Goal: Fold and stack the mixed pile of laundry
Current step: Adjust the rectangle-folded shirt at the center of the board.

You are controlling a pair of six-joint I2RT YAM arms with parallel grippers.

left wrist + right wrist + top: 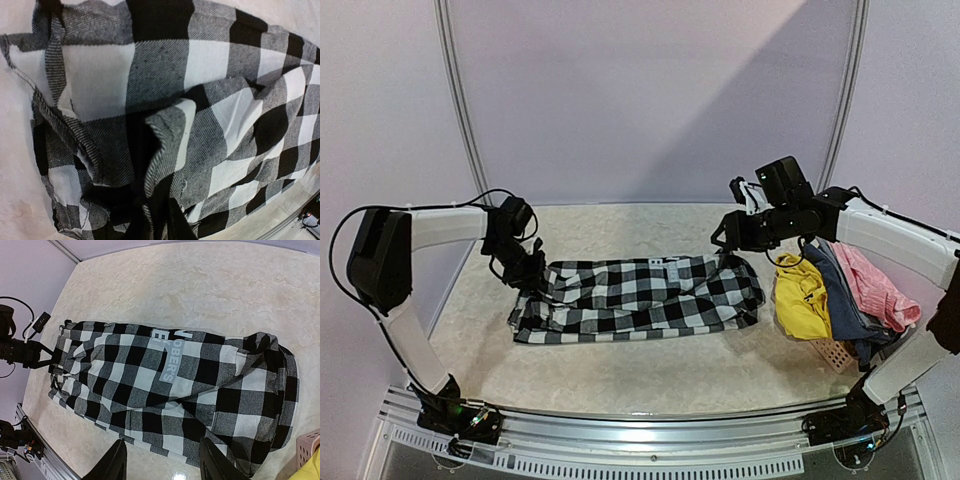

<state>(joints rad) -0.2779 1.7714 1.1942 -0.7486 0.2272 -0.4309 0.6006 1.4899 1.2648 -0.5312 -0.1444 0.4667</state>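
Note:
The black-and-white checked shirt [640, 295] lies stretched out flat across the middle of the table. My left gripper [532, 275] sits low at the shirt's left end. In the left wrist view its dark fingers [139, 227] pinch a bunched fold of the checked cloth [160, 100]. My right gripper [725, 235] hangs above the shirt's right end. Its fingers [112, 462] stand wide apart and open, with nothing between them, over the checked shirt [165, 380]. A yellow garment [800, 295], a blue-grey one [845, 300] and a pink one [875, 285] are heaped at the right.
A small salmon perforated basket [830, 350] stands at the right under the heaped garments; its corner [310, 450] shows in the right wrist view. The marbled tabletop [620, 370] ends at a metal rail [640, 430] in front. White walls close off the back.

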